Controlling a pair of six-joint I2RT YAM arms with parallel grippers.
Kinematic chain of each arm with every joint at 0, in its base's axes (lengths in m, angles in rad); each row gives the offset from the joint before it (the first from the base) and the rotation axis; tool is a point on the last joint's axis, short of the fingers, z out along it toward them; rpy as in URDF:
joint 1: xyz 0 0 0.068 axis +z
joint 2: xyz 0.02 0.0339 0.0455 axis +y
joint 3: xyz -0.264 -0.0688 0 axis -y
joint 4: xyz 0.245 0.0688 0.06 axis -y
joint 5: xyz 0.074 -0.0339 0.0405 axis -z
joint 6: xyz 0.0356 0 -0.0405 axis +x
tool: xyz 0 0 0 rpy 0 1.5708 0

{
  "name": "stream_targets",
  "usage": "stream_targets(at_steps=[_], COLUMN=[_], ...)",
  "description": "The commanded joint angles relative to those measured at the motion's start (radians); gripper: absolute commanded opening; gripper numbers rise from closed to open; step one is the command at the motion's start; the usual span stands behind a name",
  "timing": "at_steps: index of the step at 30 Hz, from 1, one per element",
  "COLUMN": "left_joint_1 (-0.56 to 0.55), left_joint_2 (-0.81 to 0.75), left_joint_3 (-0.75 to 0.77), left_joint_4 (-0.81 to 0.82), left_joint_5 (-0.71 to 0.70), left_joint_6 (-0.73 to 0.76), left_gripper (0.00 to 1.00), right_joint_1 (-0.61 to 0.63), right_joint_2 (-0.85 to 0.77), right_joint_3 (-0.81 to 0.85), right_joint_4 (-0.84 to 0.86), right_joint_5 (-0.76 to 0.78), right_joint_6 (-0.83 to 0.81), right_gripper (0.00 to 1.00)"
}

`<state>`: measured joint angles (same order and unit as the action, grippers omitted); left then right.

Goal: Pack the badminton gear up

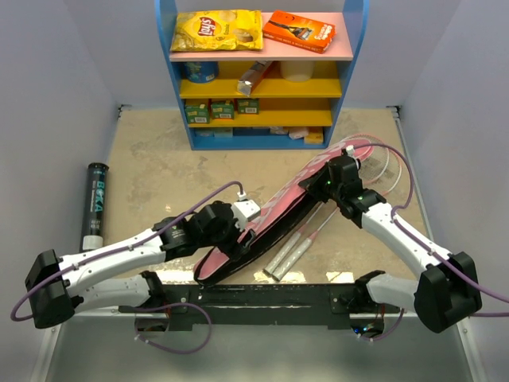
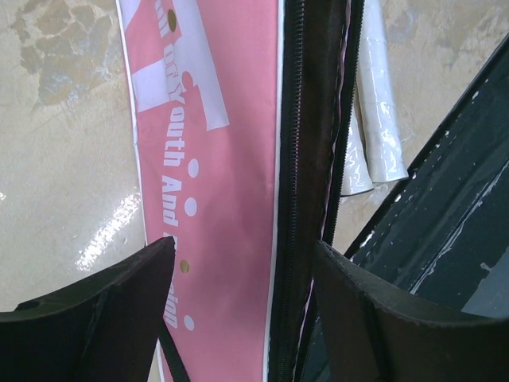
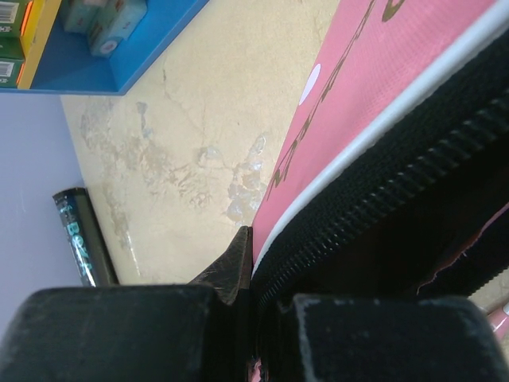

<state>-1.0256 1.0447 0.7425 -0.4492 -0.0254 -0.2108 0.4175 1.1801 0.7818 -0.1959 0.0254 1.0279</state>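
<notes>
From above, one pink bag [image 1: 274,219] lies on the worktop [image 1: 159,167]. Its long axis runs diagonally, with the narrow end pointing near-left and the broad end far-right. Two white racket handles [image 1: 290,253] lie side by side just to its right, on nearly the same slant. One black tube [image 1: 95,205] lies well apart at the left, its length running near to far. The left claw [image 1: 238,216] sits over the bag's near end and the right claw [image 1: 330,179] over its far part. At the far edge stands one blue shelf unit [image 1: 171,103], and on top of it are one yellow crisp packet [image 1: 216,30] and one orange box [image 1: 298,30].

In the left wrist view the left claw [image 2: 242,294] is released. Its fingers [image 2: 103,310] stand apart on either side of the bag's black zip edge [image 2: 306,159]. Both handles [image 2: 374,119] show beyond.

In the right wrist view the right claw [image 3: 253,314] is clenched tight against the zip edge [image 3: 374,207]. It nips that edge. The tube [image 3: 79,235] lies at the far left.
</notes>
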Motion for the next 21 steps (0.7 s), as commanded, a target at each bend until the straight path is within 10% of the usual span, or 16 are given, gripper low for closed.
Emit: stream_targets(at_steps=[1,15,19,21], left_joint_1=[-0.010,-0.010,-0.008,-0.010], left_joint_2=[0.018,0.103,0.126,0.132], left_joint_3=[-0.002,-0.003,0.006,0.008], left_joint_4=[0.032,0.067,0.070,0.070], left_joint_5=[0.012,0.019,0.015,-0.002], left_joint_6=[0.037,0.044,0.048,0.050], left_gripper=[0.72,0.52,0.00,0.00], right_joint_1=[-0.006,-0.011,-0.013,-0.013], right_joint_2=[-0.011,-0.017,-0.019,-0.016], right_joint_3=[0.043,0.047,0.045,0.042], right_joint_4=[0.062,0.061,0.062,0.067], right_joint_5=[-0.008,-0.024,-0.024,-0.024], right_joint_6=[-0.012,-0.019,-0.022,-0.025], right_gripper=[0.00,0.00,0.00,0.00])
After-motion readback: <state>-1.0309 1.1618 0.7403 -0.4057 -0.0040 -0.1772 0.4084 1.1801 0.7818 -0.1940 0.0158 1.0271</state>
